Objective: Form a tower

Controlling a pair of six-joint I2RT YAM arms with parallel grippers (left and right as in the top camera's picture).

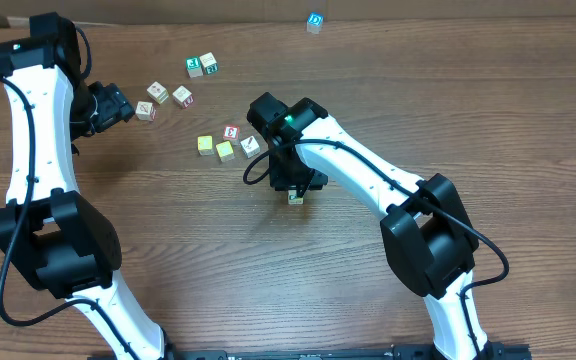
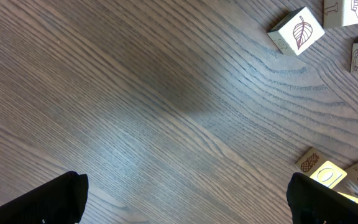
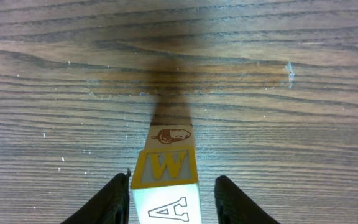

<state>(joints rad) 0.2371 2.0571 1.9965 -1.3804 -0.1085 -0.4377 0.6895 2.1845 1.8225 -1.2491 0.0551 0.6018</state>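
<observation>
Brown wood-grain table (image 1: 528, 120) under soft even light, a paler tan strip (image 1: 418, 8) along its far edge

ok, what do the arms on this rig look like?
Left arm and right arm: white link shells, black joint housings, black cables running alongside. Green light near the right wrist. End effector fingers are black.

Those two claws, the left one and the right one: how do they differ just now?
The left gripper spreads wide over the table; the right gripper holds its fingers narrower. Nothing lies between the left gripper's fingers; the right gripper straddles the tower, a gap showing on one side. Both point down at the table.
</observation>
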